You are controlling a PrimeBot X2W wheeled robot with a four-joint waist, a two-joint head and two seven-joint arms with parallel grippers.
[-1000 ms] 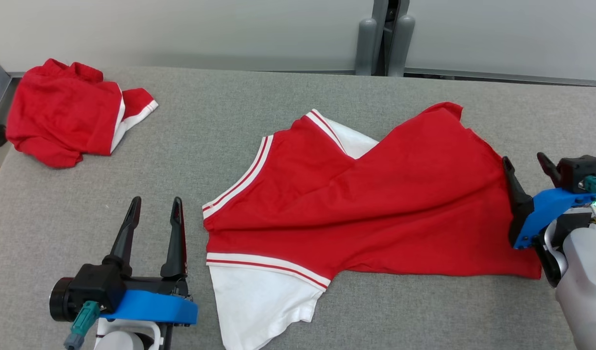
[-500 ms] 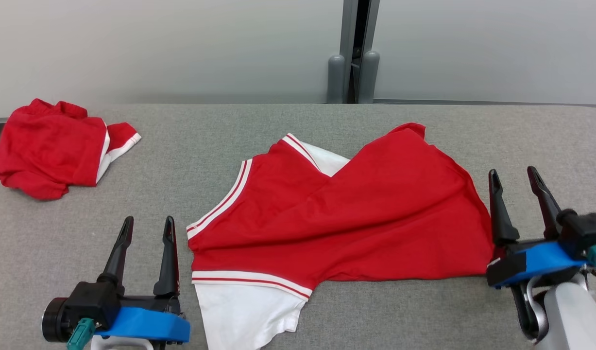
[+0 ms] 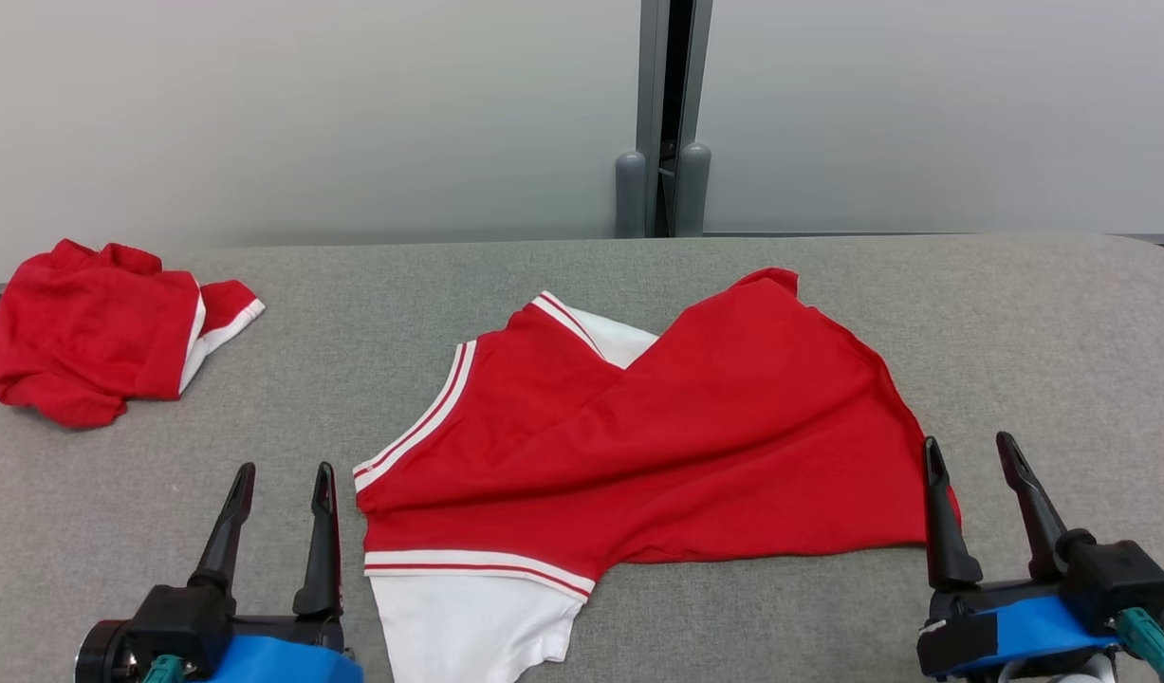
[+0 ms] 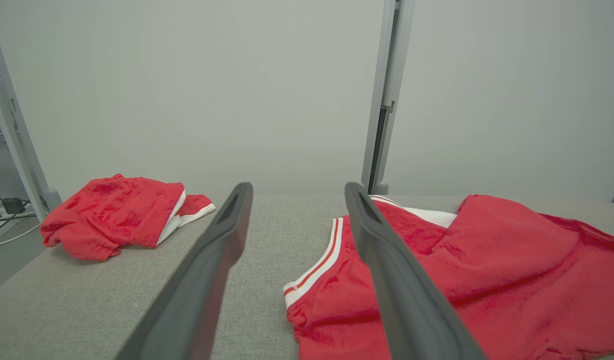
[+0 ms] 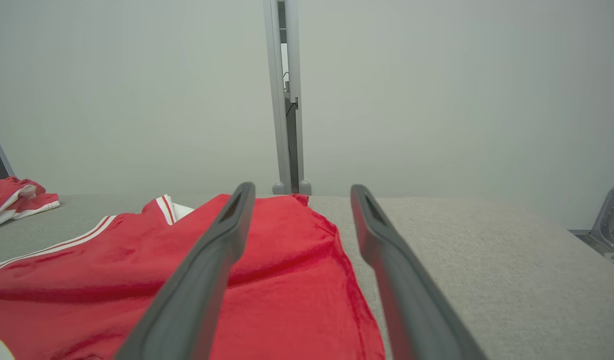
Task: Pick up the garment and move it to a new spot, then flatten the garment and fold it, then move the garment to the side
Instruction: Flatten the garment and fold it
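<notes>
Pulling back from the right edge of the garment point(image 3: 686, 446), where it was leaning in a second ago, my right claw point(image 3: 967, 441) is now sitting at the lower right of the head view with its fingers pointing up. The head camera has been tilting too, so the whole scene is sitting lower in that view.

I am looking at the grey counter point(image 3: 1018, 323) running across the full width. The garment, red with white-and-red striped trim, is lying spread across the counter's middle. Its body is wrinkling in long diagonal folds, and its far right part is folding over itself into a peak. One white sleeve point(image 3: 458, 626) is poking out at the near edge, below a striped band, and a sliver of white is showing at the far side too. A second red garment point(image 3: 79, 332) is lying crumpled at the far left, well apart from the first.

My right claw is standing spread and holding nothing. Its inner finger is overlapping the garment's right corner in the head view, and I cannot tell whether it is touching. My left claw point(image 3: 286, 468) is also standing spread and empty, just beside the garment's left edge.
</notes>
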